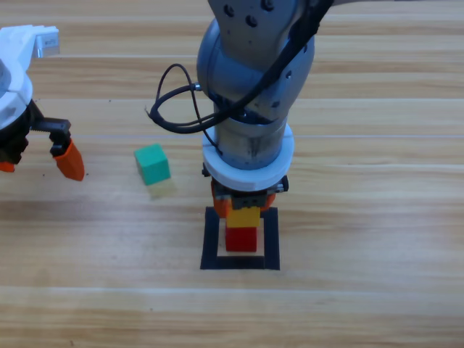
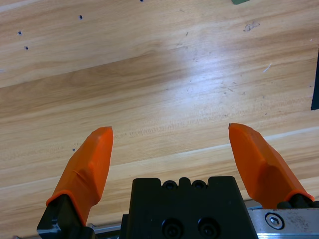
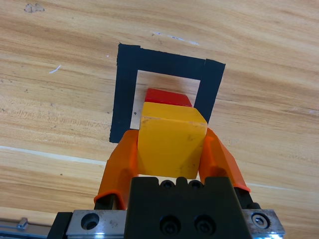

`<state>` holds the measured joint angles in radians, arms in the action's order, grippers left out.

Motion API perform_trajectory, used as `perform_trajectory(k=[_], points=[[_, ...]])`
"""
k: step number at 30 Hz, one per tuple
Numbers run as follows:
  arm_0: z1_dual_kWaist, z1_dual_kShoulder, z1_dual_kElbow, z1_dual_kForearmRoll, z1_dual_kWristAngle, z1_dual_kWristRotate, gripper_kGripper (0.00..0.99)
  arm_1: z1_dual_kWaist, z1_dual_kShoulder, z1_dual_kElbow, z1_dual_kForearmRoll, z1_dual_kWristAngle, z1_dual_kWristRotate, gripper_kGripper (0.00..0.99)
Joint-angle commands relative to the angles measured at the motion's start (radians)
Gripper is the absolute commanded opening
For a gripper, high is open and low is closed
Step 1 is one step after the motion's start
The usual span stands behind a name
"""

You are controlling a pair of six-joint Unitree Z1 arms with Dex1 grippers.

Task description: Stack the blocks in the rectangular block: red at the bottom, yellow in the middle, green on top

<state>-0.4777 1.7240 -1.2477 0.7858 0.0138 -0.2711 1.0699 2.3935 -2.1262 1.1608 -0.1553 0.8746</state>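
— Where's the yellow (image 3: 172, 142)?
— Clamped in the right claw (image 3: 172, 159), directly over the red (image 1: 241, 238) inside the rectangular block (image 1: 210, 243); whether they touch, I can't tell.
— And green (image 1: 152, 164)?
— At ten o'clock from the stack, nearer the left claw (image 2: 172, 157), which hangs spread wide and empty.

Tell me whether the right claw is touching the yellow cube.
Touching. In the right wrist view, both orange jaws of the right claw press flush against the sides of the yellow cube, no gap showing.
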Motion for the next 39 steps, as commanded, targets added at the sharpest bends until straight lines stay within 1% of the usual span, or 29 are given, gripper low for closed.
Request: perform_trajectory(k=[1, 9, 10, 11, 12, 13, 14, 15, 21, 24, 29, 32, 34, 35, 37, 38, 39], points=[[0.019, 0.019, 0.028, -0.016, -0.012, 0.003, 0.99, 0.019, 0.085, -0.011, 0.011, -0.006, 0.012, 0.023], [0.019, 0.026, 0.037, -0.025, -0.014, 0.003, 0.99, 0.019, 0.085, -0.011, 0.011, -0.007, 0.012, 0.025], [0.019, 0.026, 0.037, -0.025, -0.015, 0.003, 0.99, 0.018, 0.085, -0.011, 0.011, -0.007, 0.012, 0.072], [0.019, 0.026, 0.037, -0.025, -0.015, 0.003, 0.99, 0.019, 0.087, -0.011, 0.011, -0.004, 0.011, 0.222], [0.019, 0.026, 0.036, -0.026, -0.015, 0.003, 0.99, 0.019, 0.087, -0.011, 0.011, -0.003, 0.009, 0.351], [0.019, 0.026, 0.037, -0.026, -0.015, 0.003, 0.99, 0.019, 0.087, -0.012, 0.011, -0.003, 0.009, 0.641], [0.019, 0.026, 0.037, -0.026, -0.017, 0.003, 0.99, 0.019, 0.087, -0.011, 0.013, -0.006, 0.011, 0.959], [0.019, 0.026, 0.037, -0.026, -0.017, 0.003, 0.99, 0.019, 0.082, -0.012, 0.014, -0.007, 0.007, 0.989], [0.019, 0.026, 0.037, -0.026, -0.021, 0.001, 0.99, 0.018, 0.004, -0.014, 0.014, -0.024, -0.006, 0.99], [0.019, 0.017, 0.031, -0.033, -0.024, -0.008, 0.99, 0.03, -0.085, 0.003, 0.014, -0.056, -0.022, 0.99], [0.019, 0.058, -0.118, -0.025, -0.029, 0.003, 0.99, 0.05, -0.26, 0.066, 0.007, -0.107, -0.068, 0.99], [0.027, 0.154, -0.246, -0.002, -0.041, -0.026, 0.986, 0.067, -0.37, 0.15, -0.036, -0.125, -0.126, 0.99], [0.027, 0.224, -0.303, -0.002, -0.067, -0.054, 0.986, 0.07, -0.448, 0.252, -0.101, -0.125, -0.172, 0.99], [0.025, 0.264, -0.335, 0.0, -0.077, -0.079, 0.986, 0.07, -0.499, 0.331, -0.159, -0.121, -0.201, 0.99], [0.007, 0.341, -0.395, 0.003, -0.083, -0.145, 0.986, 0.07, -0.648, 0.574, -0.349, -0.087, -0.284, 0.99], [-0.007, 0.37, -0.414, 0.003, -0.086, -0.18, 0.986, 0.07, -0.698, 0.661, -0.423, -0.07, -0.301, 0.99], [-0.016, 0.388, -0.424, 0.001, -0.086, -0.207, 0.988, 0.07, -0.763, 0.764, -0.504, -0.038, -0.33, 0.99]])
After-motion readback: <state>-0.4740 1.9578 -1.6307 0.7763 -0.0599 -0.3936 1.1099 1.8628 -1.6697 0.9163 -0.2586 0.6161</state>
